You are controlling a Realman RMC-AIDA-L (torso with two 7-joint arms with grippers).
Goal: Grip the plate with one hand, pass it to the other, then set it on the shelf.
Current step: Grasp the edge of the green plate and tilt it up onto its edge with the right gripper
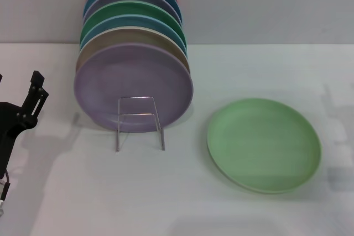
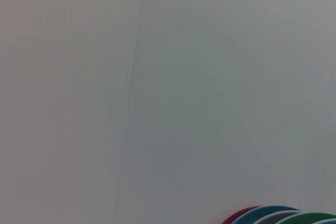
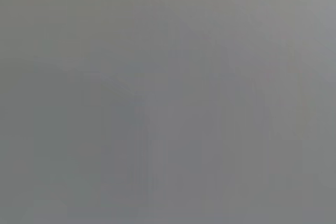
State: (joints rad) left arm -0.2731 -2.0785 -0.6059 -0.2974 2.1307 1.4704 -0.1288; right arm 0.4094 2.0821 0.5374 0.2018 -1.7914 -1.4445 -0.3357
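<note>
The plate (image 1: 264, 145), light mint green, lies flat on the white table to the right of the shelf (image 1: 140, 115). The shelf is a thin wire rack, and its squared front loop stands before a lilac plate (image 1: 133, 84). My left gripper (image 1: 17, 85) hovers at the far left edge of the head view, well away from the plate. It is open and holds nothing. My right gripper is out of view, and its wrist view shows only plain grey.
Several coloured plates (image 1: 133, 15) stand on edge in the rack behind the lilac one, up against the back wall. Their top rims (image 2: 278, 216) show in a corner of the left wrist view. Bare white table (image 1: 166, 197) lies in front.
</note>
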